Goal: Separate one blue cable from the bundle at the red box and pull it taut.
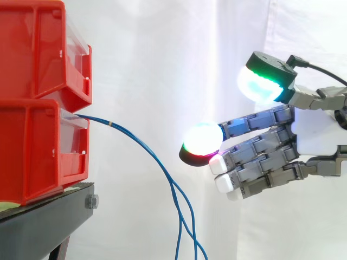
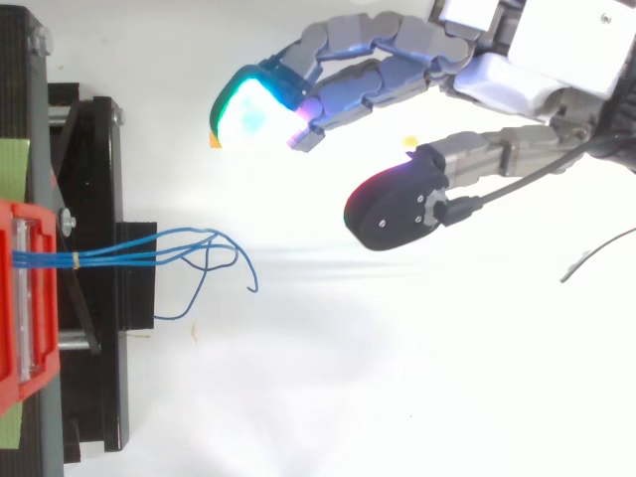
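Observation:
A bundle of thin blue cables (image 1: 142,142) comes out of the lower red box (image 1: 40,149) and droops down to the floor. From above, the blue cables (image 2: 149,256) leave the red box (image 2: 25,298) tied by a small yellow band, then fan apart into loose loops. My hand (image 1: 282,154) hovers to the right of the cables at about the height of the lower box, apart from them. Its fingers (image 2: 358,75) reach straight toward the boxes and its thumb (image 2: 407,204) stands apart, with nothing between them.
Two red boxes are stacked, the upper red box (image 1: 43,49) above the lower, on a black stand (image 1: 49,216). A white curtain hangs behind. The stand's black frame (image 2: 94,298) runs under the box.

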You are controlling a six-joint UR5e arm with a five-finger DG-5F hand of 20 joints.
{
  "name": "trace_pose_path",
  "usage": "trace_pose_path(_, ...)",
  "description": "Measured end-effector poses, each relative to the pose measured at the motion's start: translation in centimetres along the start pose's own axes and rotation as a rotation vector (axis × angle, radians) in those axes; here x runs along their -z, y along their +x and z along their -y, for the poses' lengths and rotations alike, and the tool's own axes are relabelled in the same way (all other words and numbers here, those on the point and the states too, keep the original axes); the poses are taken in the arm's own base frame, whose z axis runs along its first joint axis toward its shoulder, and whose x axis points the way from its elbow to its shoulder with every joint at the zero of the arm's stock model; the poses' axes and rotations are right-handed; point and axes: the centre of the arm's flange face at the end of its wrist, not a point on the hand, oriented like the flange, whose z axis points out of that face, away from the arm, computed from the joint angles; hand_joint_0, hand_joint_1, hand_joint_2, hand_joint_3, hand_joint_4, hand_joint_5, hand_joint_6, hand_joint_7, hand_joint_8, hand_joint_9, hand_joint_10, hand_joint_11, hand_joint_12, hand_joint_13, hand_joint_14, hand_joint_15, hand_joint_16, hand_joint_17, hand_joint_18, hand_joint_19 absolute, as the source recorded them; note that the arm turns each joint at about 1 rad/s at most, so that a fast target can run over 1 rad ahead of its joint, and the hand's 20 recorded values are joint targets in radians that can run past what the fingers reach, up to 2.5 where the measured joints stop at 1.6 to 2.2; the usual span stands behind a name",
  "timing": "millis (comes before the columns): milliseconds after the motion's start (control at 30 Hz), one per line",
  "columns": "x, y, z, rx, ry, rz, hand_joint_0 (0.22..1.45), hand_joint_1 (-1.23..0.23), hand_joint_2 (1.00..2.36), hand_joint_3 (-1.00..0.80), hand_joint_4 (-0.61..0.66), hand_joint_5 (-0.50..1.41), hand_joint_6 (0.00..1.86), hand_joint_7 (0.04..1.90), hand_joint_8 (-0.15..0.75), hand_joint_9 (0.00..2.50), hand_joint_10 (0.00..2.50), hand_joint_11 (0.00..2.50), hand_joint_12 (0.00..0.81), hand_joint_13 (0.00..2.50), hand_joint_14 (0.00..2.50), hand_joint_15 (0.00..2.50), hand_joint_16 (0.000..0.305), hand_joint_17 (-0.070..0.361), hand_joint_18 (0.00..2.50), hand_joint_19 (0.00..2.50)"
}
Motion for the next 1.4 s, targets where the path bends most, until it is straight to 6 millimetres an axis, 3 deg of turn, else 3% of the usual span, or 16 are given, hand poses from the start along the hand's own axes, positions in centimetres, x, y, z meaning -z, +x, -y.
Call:
trace_pose_path(200,-0.4,0.5,0.4,0.005,-0.006,-0.008,0.56,-0.63,1.00,-0.45,0.25,-0.19,0.50,0.80,0.289,0.61,0.01,0.39,0.350,0.61,0.01,0.37,0.048,0.108,0.44,0.51)
trace_pose_path(733,-3.6,3.1,4.3,-0.053,-0.022,-0.065,0.56,-0.63,1.00,-0.45,0.25,-0.19,0.50,0.81,0.291,0.63,0.01,0.39,0.350,0.62,0.01,0.37,0.048,0.108,0.44,0.51)
trace_pose_path(967,-5.0,3.6,5.9,-0.079,-0.052,-0.070,0.56,-0.62,1.00,-0.45,0.25,-0.19,0.50,0.80,0.294,0.64,0.01,0.39,0.353,0.64,0.01,0.38,0.048,0.108,0.45,0.52)
trace_pose_path(1400,-7.4,3.9,7.2,-0.132,-0.081,-0.084,0.56,-0.62,1.00,-0.45,0.26,-0.18,0.50,0.81,0.295,0.65,0.01,0.40,0.358,0.60,0.01,0.37,0.048,0.108,0.44,0.52)
